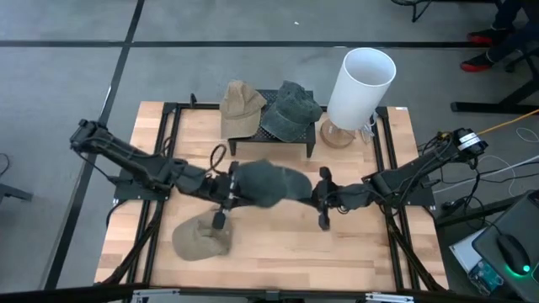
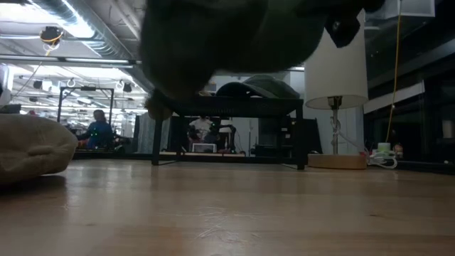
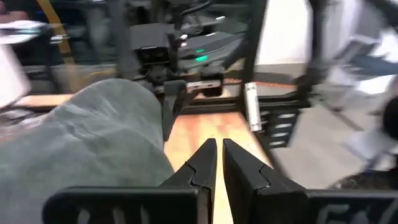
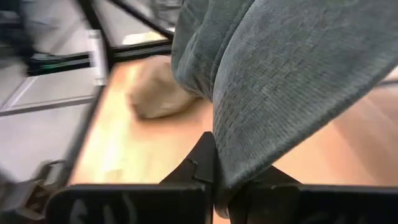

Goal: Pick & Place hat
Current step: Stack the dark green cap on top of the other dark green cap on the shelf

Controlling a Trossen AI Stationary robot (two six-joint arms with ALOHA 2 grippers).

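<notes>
While the dark grey hat (image 1: 268, 183) hung above the middle of the table (image 1: 278, 244), both arms met at it, the left gripper (image 1: 227, 192) at its nine o'clock side and the right gripper (image 1: 323, 199) at its three o'clock side. The right wrist view showed that claw pinching the hat's brim, which stuck out from between its fingers; that grip seemed to be what kept the hat off the wood. The left wrist view showed the left claw (image 3: 219, 163) pressed together on nothing, with the hat (image 3: 93, 143) lying just beside it, so this arm was probably only steadying or had let go.

From overhead, a tan hat (image 1: 202, 239) lay at seven o'clock of the table, and another tan hat (image 1: 241, 106) and a second dark hat (image 1: 290, 109) rested on the black stand (image 1: 286, 139) at twelve o'clock, beside a white lamp (image 1: 360, 84) at about one o'clock. The held hat was likely headed for a resting place like these.

The low view alone proved the lift: clear space showed between the hat's underside (image 2: 234, 35) and the tabletop. Only the wrist views revealed the fingers up close.
</notes>
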